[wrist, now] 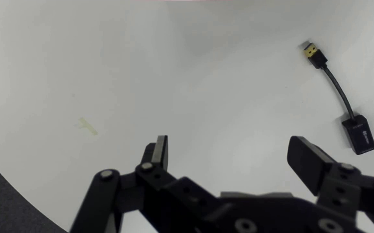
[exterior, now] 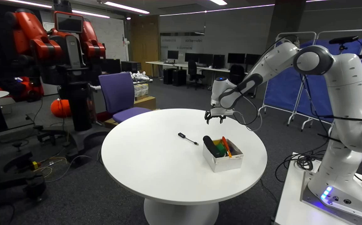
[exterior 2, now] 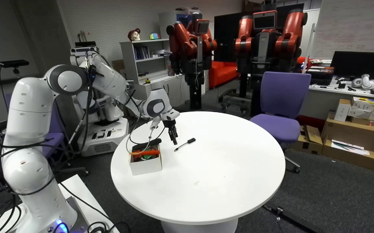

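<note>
In an exterior view, the gripper (exterior: 214,121) hangs over the white table (exterior: 149,150), released, jaws spread wide; the black cable adapter (exterior: 182,135) lies on the table, to the left. In an exterior view, a white box (exterior 2: 146,167) stands left and near, the adapter on its right. In the wrist view, the adapter lies right of 2 parted fingers (wrist: 306,161).
</note>
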